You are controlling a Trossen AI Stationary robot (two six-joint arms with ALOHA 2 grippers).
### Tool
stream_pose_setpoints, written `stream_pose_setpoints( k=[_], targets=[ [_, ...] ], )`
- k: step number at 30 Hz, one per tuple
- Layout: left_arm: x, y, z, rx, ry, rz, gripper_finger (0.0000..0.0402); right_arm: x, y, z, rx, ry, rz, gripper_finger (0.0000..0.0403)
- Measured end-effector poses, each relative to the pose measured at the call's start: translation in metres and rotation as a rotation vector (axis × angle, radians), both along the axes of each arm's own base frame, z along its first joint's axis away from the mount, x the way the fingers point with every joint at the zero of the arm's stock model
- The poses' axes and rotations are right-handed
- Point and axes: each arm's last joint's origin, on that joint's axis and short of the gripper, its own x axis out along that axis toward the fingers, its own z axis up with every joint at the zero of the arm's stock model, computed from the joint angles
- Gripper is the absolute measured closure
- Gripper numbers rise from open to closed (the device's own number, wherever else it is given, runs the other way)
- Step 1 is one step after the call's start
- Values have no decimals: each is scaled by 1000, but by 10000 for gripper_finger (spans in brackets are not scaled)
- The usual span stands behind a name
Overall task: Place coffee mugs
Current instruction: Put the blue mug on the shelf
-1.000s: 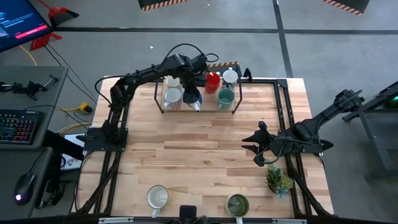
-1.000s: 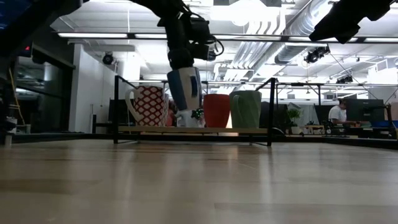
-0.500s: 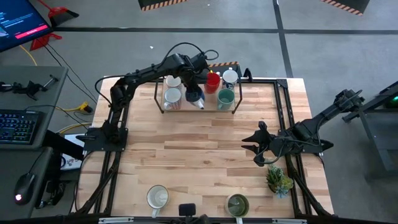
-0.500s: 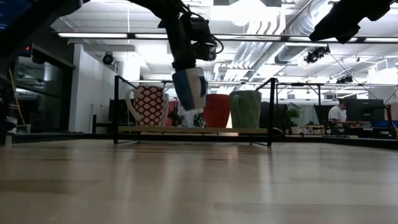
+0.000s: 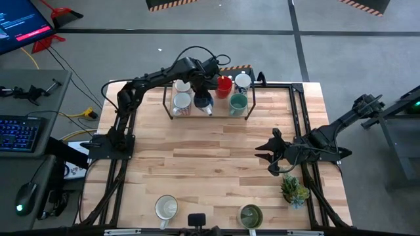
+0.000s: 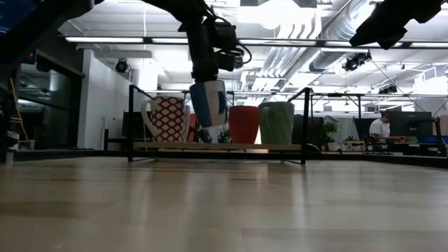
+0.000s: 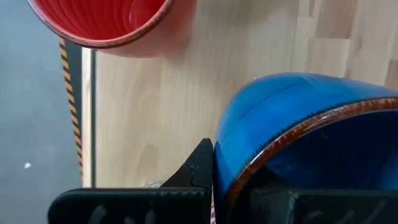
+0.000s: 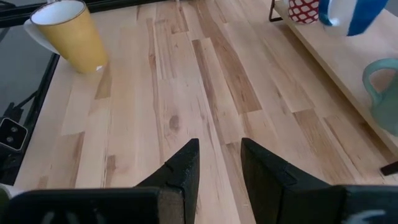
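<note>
I'm seeing the left gripper [image 5: 204,98] pinching the blue mug [image 6: 209,103] over the rack [image 5: 172,113], while the right gripper [image 8: 217,163] is hovering spread above the table [image 5: 210,177].

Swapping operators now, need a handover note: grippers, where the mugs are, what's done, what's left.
Left gripper: shut on the blue mug, held just above the raised shelf at the table's far edge.
Right gripper: open, empty, waiting over the table's right side.
On the shelf: patterned white mug, another white mug, red mug, teal mug, and a white mug behind it.
Done: five mugs shelved.
Left: set the blue mug down, then fetch the cream mug and the olive mug from the near edge.
</note>
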Motion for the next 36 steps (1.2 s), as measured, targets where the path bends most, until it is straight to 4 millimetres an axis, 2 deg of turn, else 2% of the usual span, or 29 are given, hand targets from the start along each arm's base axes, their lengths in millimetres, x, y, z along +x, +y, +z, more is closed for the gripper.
stream_pose_setpoints(
  k=[12, 20, 36],
  targets=[
    [4, 12, -21, 7, 52, 20, 398, 0, 0, 0, 2, -1, -1, 306],
    [-1, 20, -21, 5, 50, 40, 398, 0, 0, 0, 2, -2, 0, 306],
    [2, 20, -30, -30, 62, 40, 398, 0, 0, 0, 3, -1, 2, 306]
  ],
)
